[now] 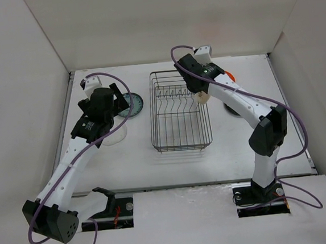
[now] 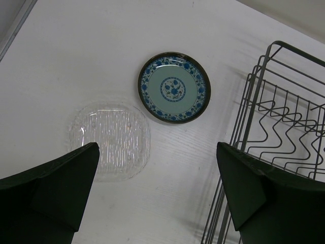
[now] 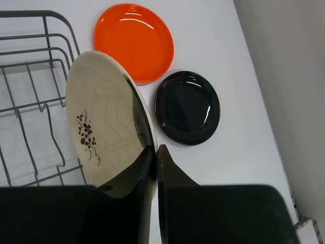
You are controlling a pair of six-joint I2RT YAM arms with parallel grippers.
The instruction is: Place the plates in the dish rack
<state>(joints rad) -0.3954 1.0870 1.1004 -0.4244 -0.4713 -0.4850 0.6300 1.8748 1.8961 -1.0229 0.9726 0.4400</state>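
My right gripper (image 3: pixel 156 152) is shut on the rim of the cream plate (image 3: pixel 104 132), held on edge above the right side of the dish rack (image 1: pixel 179 112); the plate shows as a pale patch (image 1: pixel 202 98) from above. The orange plate (image 3: pixel 134 40) and glossy black plate (image 3: pixel 188 108) lie flat on the table right of the rack (image 3: pixel 30 101). My left gripper (image 2: pixel 157 183) is open and empty above the table, left of the rack (image 2: pixel 274 142). The teal-patterned plate (image 2: pixel 174 87) and clear glass plate (image 2: pixel 110 141) lie flat beyond it. The teal plate (image 1: pixel 133 103) also shows from above.
White walls enclose the table on the left, back and right. The right wall runs close to the black plate (image 1: pixel 232 111). The rack holds nothing among its wire dividers.
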